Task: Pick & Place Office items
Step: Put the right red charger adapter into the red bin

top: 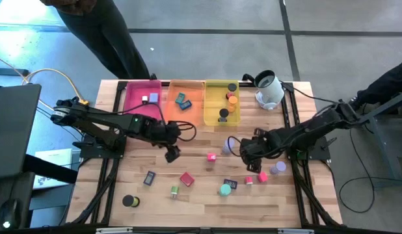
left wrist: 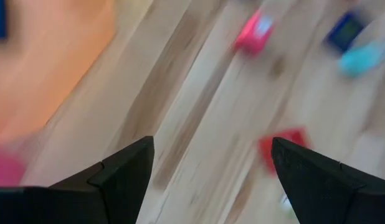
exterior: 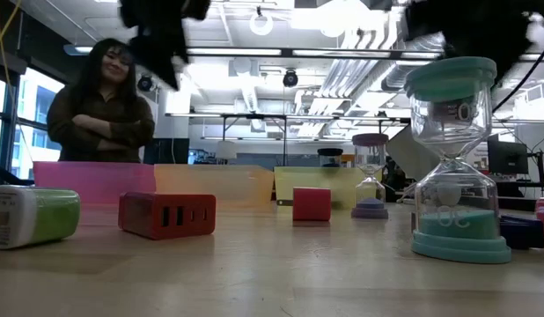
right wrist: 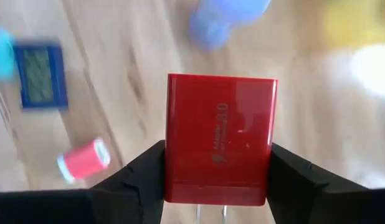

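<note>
My right gripper [top: 250, 159] hangs over the table's right half, shut on a red rectangular block [right wrist: 220, 137]; the gripper hides that block in the high view. My left gripper [top: 172, 153] stands open above the table's middle, with nothing between its fingers [left wrist: 211, 149]. Loose office items lie on the wood: a pink cube [top: 211, 156], a red block [top: 187, 179], a dark blue rectangle [top: 149, 177], a green and white block, a black cylinder [top: 129, 201], a teal piece [top: 225, 189] and a purple one [top: 280, 168]. My right gripper pinches the red block between its two fingers, on two opposite side faces [right wrist: 171, 168] near the end that lies toward the wrist. The fingers come from above, pointing steeply down. The block is lifted clear of the table, and its free end points down.
Pink [top: 142, 97], orange [top: 185, 97] and yellow [top: 222, 101] trays stand in a row at the far edge, each with a few pieces inside. A white rounded device [top: 269, 88] sits to their right. A person [exterior: 103, 106] stands beyond the far left corner.
</note>
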`<state>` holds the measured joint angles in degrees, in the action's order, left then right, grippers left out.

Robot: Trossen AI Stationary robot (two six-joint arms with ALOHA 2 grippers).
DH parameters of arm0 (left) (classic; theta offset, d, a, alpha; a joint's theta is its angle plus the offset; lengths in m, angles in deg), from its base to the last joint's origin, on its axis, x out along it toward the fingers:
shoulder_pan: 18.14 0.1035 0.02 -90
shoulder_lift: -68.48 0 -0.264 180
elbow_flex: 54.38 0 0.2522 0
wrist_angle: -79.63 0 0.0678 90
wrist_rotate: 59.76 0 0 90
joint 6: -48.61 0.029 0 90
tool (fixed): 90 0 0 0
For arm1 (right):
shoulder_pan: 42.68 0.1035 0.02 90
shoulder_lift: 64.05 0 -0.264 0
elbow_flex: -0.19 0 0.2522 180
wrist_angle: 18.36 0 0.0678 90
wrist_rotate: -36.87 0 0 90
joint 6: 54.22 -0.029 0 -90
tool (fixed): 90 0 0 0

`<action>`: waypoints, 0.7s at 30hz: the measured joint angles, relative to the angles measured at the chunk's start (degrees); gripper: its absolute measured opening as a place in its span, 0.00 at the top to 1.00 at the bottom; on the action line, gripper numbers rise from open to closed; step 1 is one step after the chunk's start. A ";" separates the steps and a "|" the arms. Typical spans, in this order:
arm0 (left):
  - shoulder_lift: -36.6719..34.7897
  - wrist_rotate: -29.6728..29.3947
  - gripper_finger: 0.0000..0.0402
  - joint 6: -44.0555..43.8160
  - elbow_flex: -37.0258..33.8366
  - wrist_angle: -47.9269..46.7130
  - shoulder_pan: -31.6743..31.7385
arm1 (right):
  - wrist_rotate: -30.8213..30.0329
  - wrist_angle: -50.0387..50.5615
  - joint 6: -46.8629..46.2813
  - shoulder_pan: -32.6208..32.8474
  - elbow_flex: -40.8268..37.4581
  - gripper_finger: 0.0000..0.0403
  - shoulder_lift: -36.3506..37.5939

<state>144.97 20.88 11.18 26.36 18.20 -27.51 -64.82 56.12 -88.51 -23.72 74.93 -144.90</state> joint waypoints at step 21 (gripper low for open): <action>1.69 -0.57 0.21 -18.46 0.09 54.88 5.63 | -23.81 -5.75 21.68 -1.36 22.37 0.50 2.90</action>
<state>146.66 20.30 -7.28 26.45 73.08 -21.89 -88.63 50.37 -66.82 -25.08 97.31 -142.00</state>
